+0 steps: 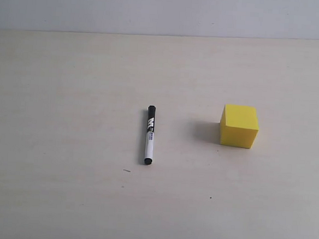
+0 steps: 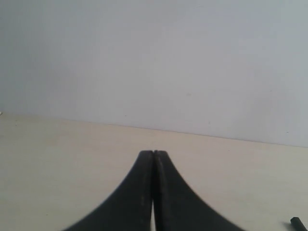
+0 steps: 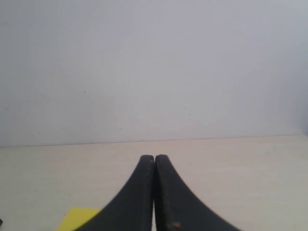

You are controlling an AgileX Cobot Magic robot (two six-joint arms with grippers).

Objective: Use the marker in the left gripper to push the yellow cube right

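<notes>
Left tool (image 2: 153, 152): two matte black fingers (image 2: 139, 192), broad at the base, curving inward to narrow, blunt, rounded tips; faint pale wear along the inner edges. Right tool (image 3: 154, 156): same black, same flared, horn-like shape, with a tiny orange-brown speck (image 3: 176, 224) near one finger's base.

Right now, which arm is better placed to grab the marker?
Left, probably. The marker lies on the table, left of the yellow cube in the exterior view, its end showing in the left wrist view. The left gripper is shut and empty; it must open first.
</notes>
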